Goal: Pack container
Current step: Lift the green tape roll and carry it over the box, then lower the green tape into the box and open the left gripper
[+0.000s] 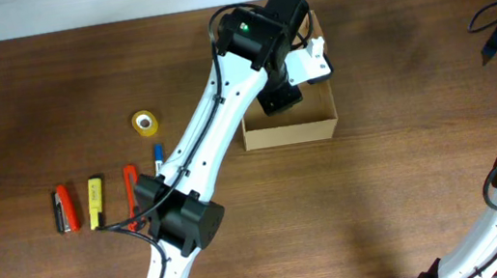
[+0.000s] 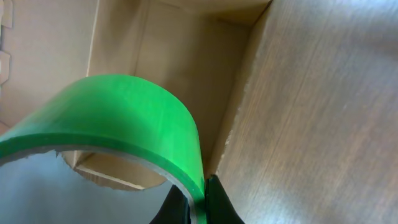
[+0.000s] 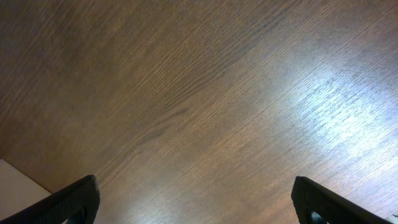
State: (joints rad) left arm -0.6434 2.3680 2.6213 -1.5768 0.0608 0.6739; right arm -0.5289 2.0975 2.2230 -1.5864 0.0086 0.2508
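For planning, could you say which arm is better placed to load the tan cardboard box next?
Likely left: the left gripper is shut on the green tape roll above the tan cardboard box; the right gripper hangs open over the wooden table, aside.

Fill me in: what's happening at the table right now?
The left gripper is shut on a green tape roll and holds it over the open cardboard box, not yet released. The right gripper is open above bare table off to the side, holding nothing. A yellow tape roll, a blue pen and a yellow highlighter lie on the table left of the box.
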